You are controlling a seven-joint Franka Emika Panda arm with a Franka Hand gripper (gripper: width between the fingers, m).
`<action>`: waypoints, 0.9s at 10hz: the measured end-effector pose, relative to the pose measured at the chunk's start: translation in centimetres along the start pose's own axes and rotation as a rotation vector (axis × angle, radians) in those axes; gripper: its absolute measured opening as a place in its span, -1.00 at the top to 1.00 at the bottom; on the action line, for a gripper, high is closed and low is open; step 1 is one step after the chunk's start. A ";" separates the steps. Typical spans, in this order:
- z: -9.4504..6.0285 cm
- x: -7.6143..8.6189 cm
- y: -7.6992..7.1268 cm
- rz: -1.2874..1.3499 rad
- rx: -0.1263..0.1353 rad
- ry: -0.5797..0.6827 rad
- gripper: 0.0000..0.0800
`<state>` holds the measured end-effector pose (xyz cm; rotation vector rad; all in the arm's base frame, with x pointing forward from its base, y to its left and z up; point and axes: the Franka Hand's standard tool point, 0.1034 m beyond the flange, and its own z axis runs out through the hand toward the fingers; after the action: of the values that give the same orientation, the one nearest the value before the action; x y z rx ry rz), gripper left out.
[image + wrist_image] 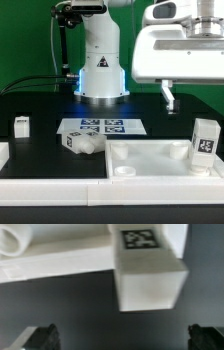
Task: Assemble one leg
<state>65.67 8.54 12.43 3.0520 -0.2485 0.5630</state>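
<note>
A white leg (205, 140) with a black-and-white tag stands upright at the right end of the large flat white piece (150, 156). In the wrist view this leg (150, 277) lies ahead of my fingers, beside the flat piece (50, 263) and a round socket. My gripper (168, 98) hangs above the table, up and behind that leg. In the wrist view my gripper (122, 339) is open and empty, with dark fingertips (40, 339) far apart. A second leg (82, 143) lies on its side. A third leg (22, 125) stands at the left.
The marker board (103, 127) lies in front of the robot base (100, 70). Another white part (3, 152) sits at the exterior view's left edge. The table's front edge runs along the bottom.
</note>
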 end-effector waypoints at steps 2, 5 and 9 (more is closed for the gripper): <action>-0.1 -0.2 0.0 0.029 0.001 -0.156 -0.62; -1.2 0.9 -1.0 0.055 0.006 -0.320 -0.62; -0.5 1.1 -1.5 0.074 -0.015 -0.280 -0.62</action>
<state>66.79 9.84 13.29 3.1098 -0.3706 0.1321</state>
